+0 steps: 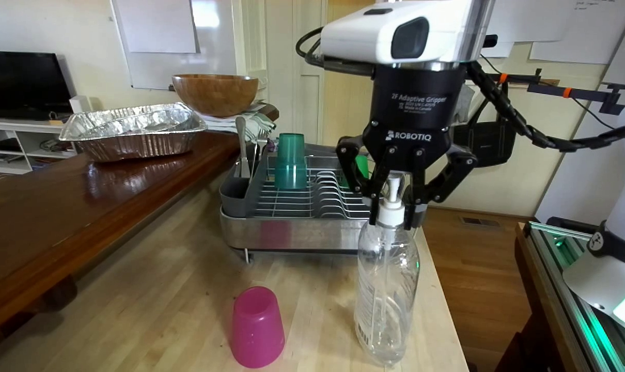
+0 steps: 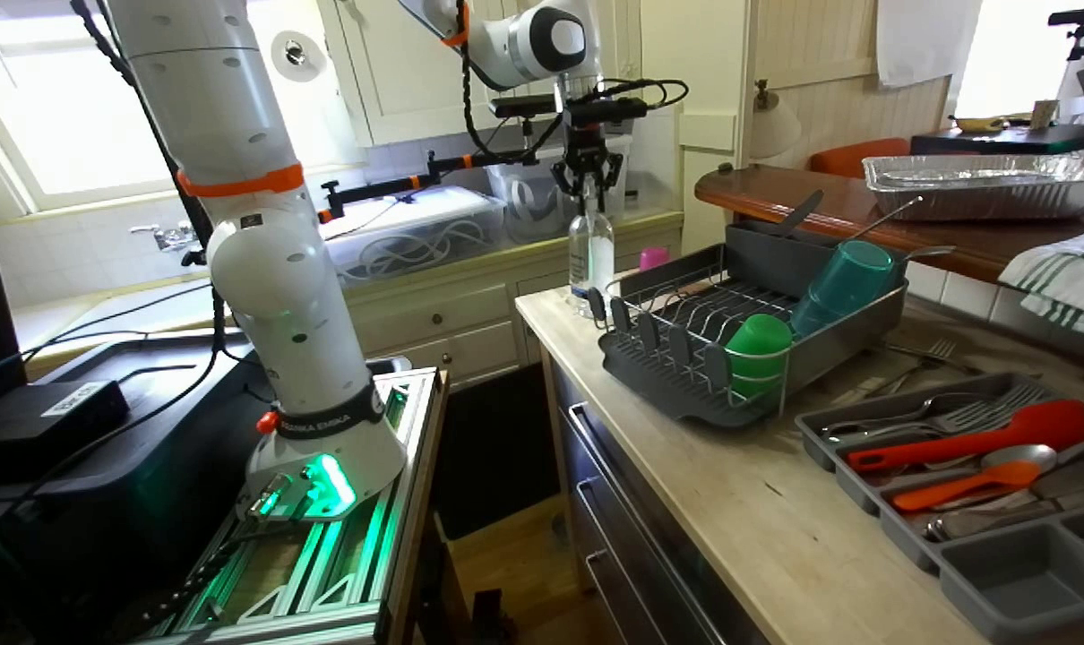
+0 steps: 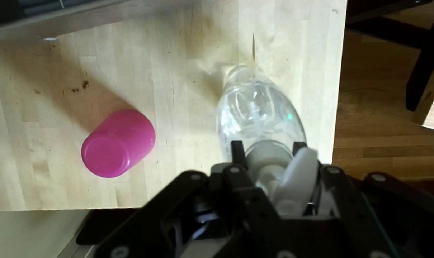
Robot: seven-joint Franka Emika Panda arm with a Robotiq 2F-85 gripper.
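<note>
My gripper (image 1: 391,226) points down with its two black fingers at either side of the white pump collar of a clear plastic bottle (image 1: 387,297). The fingers appear to touch the collar on both sides in the wrist view (image 3: 269,148). The bottle stands nearly upright near the counter's edge; its base touches the counter. It also shows in an exterior view (image 2: 589,255). The pump nozzle (image 3: 296,179) sits between the fingers. A pink cup (image 1: 258,330) stands upside down beside the bottle and shows in the wrist view (image 3: 120,143).
A dish rack (image 1: 302,232) stands behind the bottle, holding a teal cup (image 1: 291,168), a green cup (image 2: 759,354) and utensils. A raised brown counter (image 1: 152,181) bears a foil tray (image 1: 137,144) and a wooden bowl (image 1: 214,95). A grey cutlery tray (image 2: 932,546) lies beyond the rack.
</note>
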